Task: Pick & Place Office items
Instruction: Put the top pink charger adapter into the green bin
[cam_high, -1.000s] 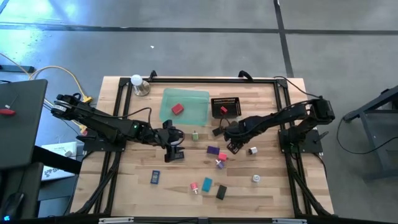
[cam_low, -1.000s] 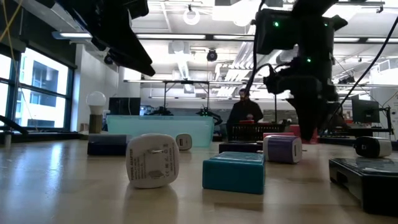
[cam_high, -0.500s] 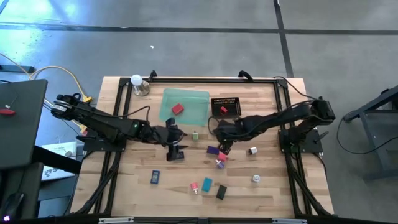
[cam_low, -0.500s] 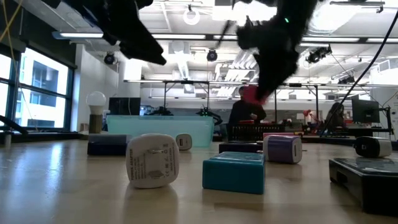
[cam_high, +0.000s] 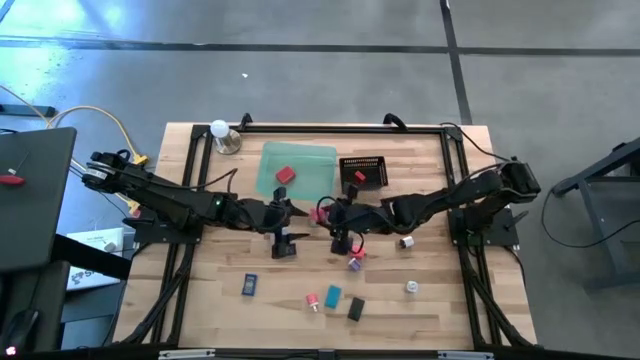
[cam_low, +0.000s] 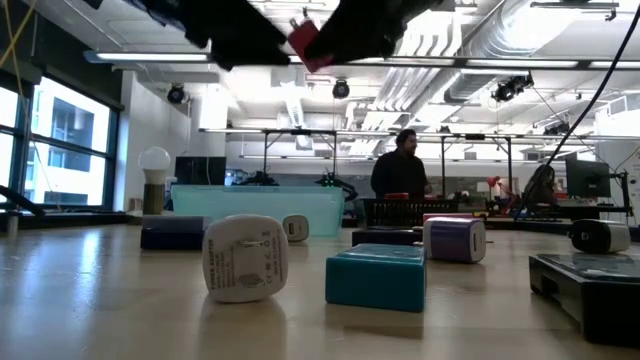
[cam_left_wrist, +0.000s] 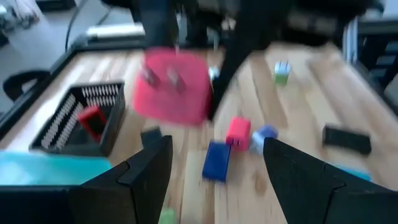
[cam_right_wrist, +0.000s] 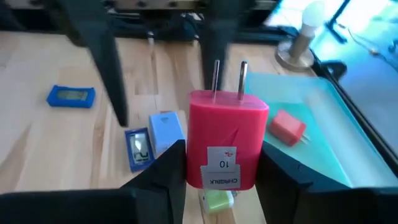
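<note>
Two claws meet mid-table: right claw (cam_right_wrist: 217, 180) pinching pink charger (cam_right_wrist: 225, 147), left claw (cam_left_wrist: 217, 162) spread.

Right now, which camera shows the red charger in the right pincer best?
The right wrist view: the red charger fills the centre, prongs and label visible, clamped in the right pincer. The left wrist view shows it blurred, the low view only a red corner, the high view a speck.

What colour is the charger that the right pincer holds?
Red-pink charger, two metal prongs; the right wrist view shows it best.

Grey concrete floor (cam_high: 330, 70), tall windows (cam_low: 60, 150), exposed ceiling ducts (cam_low: 500, 40)
</note>
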